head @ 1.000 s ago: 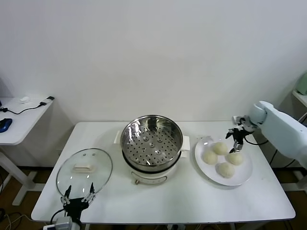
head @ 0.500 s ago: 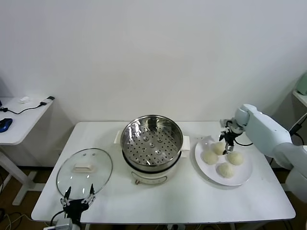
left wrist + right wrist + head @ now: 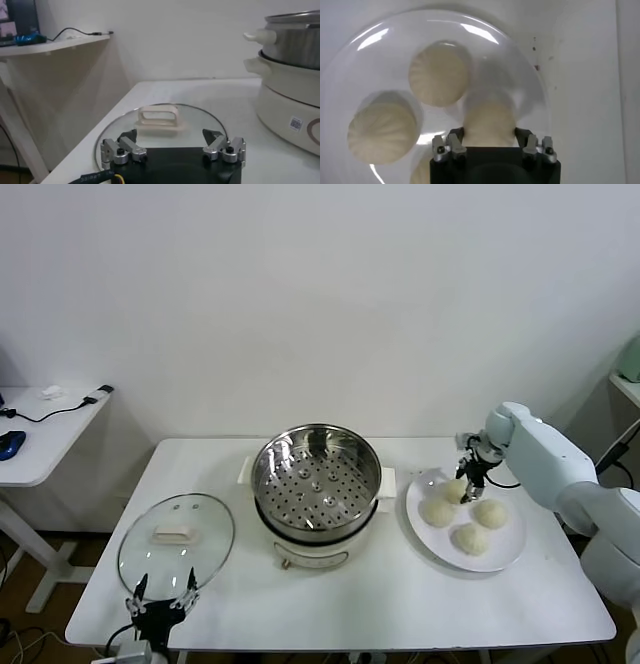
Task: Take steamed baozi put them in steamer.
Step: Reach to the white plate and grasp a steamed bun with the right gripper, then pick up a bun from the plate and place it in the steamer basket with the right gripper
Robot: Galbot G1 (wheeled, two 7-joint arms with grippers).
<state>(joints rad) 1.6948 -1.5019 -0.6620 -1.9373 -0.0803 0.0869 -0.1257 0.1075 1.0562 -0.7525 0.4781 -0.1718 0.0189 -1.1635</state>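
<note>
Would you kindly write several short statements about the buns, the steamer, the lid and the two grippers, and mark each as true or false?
1. All four steamed baozi are on the white plate. True.
2. The steamer already holds one bun. False: its perforated floor is bare.
3. The right gripper is over the plate, its fingers closed on the rear bun. True.
4. The glass lid sits on the steamer. False: it lies flat on the table to the steamer's left.
5. The left gripper is holding the lid's handle. False: it is open at the table's front edge, short of the handle.
</note>
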